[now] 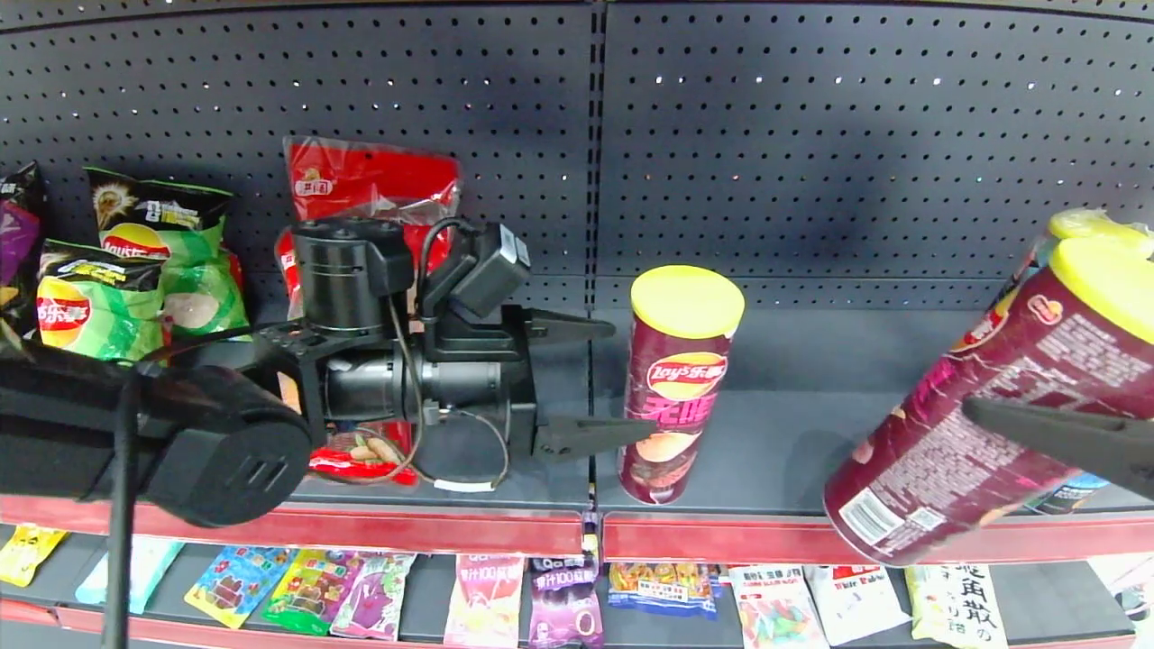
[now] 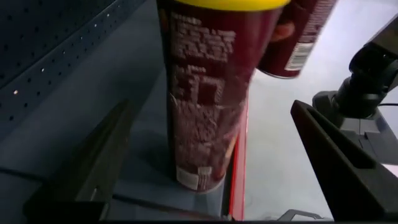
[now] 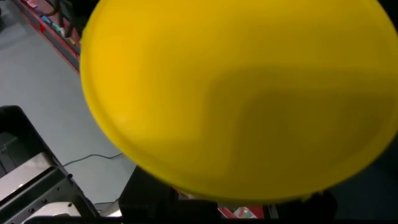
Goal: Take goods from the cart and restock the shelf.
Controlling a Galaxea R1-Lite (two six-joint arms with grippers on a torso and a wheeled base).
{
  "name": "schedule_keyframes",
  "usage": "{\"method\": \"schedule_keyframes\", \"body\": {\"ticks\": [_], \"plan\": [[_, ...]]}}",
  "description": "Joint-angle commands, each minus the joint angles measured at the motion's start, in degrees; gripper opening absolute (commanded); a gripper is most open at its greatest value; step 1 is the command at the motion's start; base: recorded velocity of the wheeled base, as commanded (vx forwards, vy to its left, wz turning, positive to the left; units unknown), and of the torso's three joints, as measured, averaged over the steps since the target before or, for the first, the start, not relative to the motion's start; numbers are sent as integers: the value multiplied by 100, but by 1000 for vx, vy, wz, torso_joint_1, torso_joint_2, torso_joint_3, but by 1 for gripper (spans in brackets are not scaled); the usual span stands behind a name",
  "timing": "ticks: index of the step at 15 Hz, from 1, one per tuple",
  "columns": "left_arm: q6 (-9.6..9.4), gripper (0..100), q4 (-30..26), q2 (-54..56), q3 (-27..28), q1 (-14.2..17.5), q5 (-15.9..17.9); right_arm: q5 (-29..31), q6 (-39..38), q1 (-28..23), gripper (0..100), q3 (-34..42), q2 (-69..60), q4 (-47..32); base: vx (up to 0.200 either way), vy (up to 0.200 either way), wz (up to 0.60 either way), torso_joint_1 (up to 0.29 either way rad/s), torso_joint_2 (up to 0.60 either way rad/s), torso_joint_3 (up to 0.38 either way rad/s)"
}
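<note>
A maroon chips can with a yellow lid [image 1: 678, 388] stands upright on the dark shelf [image 1: 793, 442] near its red front edge. My left gripper [image 1: 606, 382] is open just to the can's left. In the left wrist view the can [image 2: 205, 106] stands between the spread fingers [image 2: 93, 168], touching neither. My right gripper [image 1: 1014, 406] is shut on a second, identical can [image 1: 983, 406], held tilted in the air at the right, in front of the shelf edge. Its lid [image 3: 236, 93] faces the right wrist camera. The left wrist view shows this can's base [image 2: 298, 37].
Green chip bags [image 1: 135, 270] and a red snack bag [image 1: 370, 185] stand on the shelf's left part. Another yellow lid [image 1: 1095, 223] shows behind the held can. Candy packets [image 1: 559, 595] lie on the lower shelf. The shelf between the two cans is bare.
</note>
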State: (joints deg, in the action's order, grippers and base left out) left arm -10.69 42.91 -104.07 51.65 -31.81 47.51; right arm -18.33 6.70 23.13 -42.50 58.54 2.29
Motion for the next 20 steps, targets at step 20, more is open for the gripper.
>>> {"method": "schedule_keyframes", "body": {"ticks": [20], "plan": [[788, 100, -64, 2497, -2335, 456, -2211, 49, 498, 104, 0, -2509, 3902, 922, 0, 0, 0, 0, 0, 0]]}}
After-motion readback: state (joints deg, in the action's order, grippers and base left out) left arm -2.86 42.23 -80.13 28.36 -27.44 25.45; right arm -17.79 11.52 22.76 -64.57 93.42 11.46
